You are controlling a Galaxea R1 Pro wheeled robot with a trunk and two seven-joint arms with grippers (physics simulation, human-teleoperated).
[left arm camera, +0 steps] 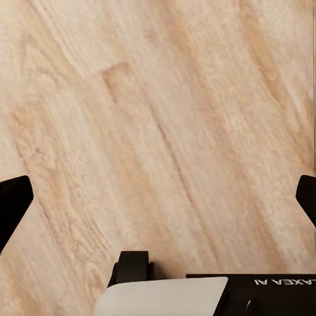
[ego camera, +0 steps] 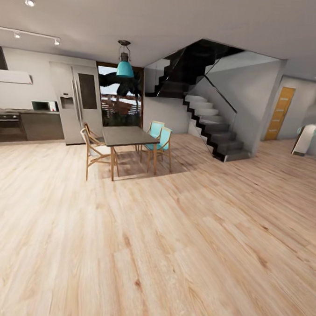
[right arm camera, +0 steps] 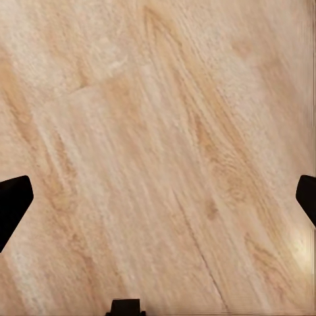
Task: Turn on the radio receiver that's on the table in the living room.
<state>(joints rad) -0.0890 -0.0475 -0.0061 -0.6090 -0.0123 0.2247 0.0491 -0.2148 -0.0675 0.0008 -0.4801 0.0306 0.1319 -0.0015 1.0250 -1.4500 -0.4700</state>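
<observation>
While the robot faces a wide stretch of pale wood floor [ego camera: 161,251], a dark dining table [ego camera: 129,136] on wooden legs stands at eleven o'clock, with wooden chairs [ego camera: 95,149] on its left side and turquoise chairs [ego camera: 160,141] on the right side. A teal pendant lamp [ego camera: 125,68] hangs above it. Kitchen units and a steel fridge [ego camera: 79,102] sit at ten o'clock; a staircase [ego camera: 211,126] climbs at one o'clock, and an orange door [ego camera: 279,113] lies further right. I can't spot the radio receiver from here. Both wrist cameras look down at floorboards: the left pincer [left arm camera: 158,197] and the right pincer [right arm camera: 158,197] each have their dark fingertips spread wide apart, holding nothing.
</observation>
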